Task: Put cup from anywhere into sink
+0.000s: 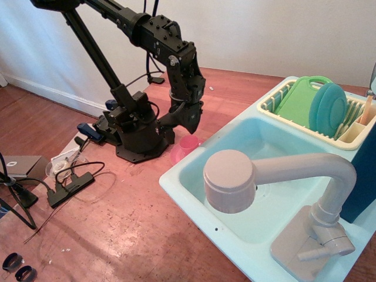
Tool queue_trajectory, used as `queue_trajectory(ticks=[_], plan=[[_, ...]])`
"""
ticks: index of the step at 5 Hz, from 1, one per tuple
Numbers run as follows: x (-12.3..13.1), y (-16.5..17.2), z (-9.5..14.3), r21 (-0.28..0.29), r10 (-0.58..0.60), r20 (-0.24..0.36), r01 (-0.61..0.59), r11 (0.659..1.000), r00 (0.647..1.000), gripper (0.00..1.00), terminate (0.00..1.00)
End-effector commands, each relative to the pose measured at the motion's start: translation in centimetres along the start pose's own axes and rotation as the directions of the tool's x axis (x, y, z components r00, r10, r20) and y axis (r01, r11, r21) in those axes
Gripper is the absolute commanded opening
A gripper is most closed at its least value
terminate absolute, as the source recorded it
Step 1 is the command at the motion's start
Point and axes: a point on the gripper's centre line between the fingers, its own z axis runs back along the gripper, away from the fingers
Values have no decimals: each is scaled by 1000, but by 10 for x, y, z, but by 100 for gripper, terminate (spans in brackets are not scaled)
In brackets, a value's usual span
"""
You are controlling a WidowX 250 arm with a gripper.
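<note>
Gripper touches cup; opening unclear.

- The sink basin lies open toward the dish rack on its far side.
- The faucet head overhangs the basin's near part, blocking entry from above there.
- The cup and plate crowd the sink's far-left rim.

A plain white wall rises behind the pincer, meeting the floor at a white baseboard off to its left. The floor is reddish-brown wood, worn and scuffed in front of the pincer, where soft, even light lies on the boards.
</note>
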Motion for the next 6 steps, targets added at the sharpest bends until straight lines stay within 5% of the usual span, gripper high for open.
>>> queue_trajectory(ticks=[1,5,6], plan=[[0,0,0,0,0,0,0,1000,1000,100,0],[-3,-20,-94,-51,50,41,-48,998,998,100,0],[-9,-18,-85,-28,70,57,-68,997,996,0,0]])
